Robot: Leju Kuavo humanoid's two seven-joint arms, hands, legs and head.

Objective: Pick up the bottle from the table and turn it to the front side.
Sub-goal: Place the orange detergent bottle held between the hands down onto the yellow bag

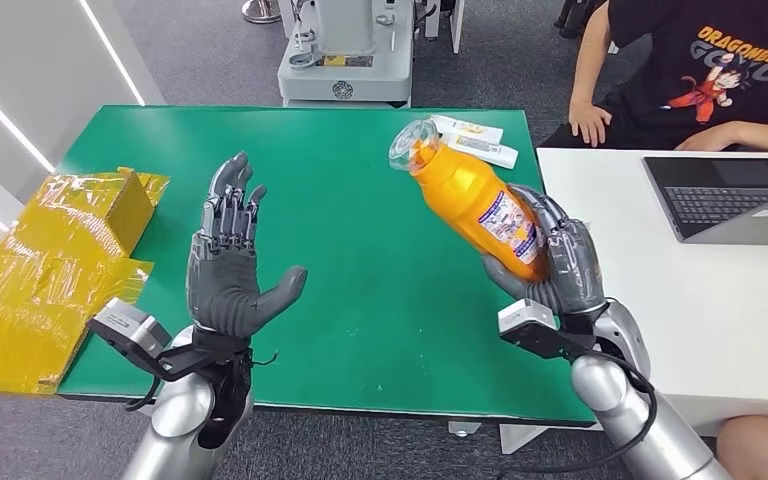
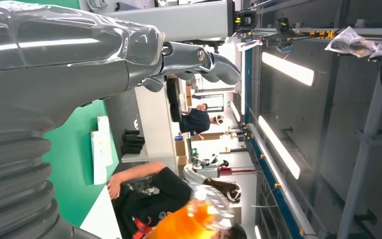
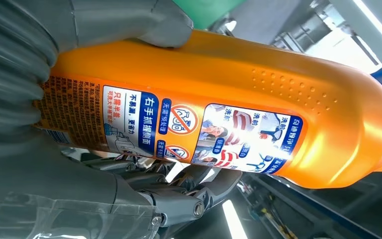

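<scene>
Gripping the orange bottle (image 1: pixel 475 200) above the green desk (image 1: pixel 360 300), the right hand (image 1: pixel 560 265) tilts it, cap away from the robot; left of the bottle, the left hand (image 1: pixel 230 260) hovers empty, fingers spread.

Both arms: silver metallic tube segments, lower frame in head view. Left hand (image 1: pixel 230 265): dark grey palm, lighter grey segmented fingers with exposed linkages. Right hand (image 1: pixel 560 262): same grey build. Each wrist carries a boxy silver-grey camera module on a black bracket; black cable loops beside the right forearm, lower right. Wrist views: grey ribbed cover at frame left, glossy transparent film over the shell, visible screw heads at finger pivots.
</scene>
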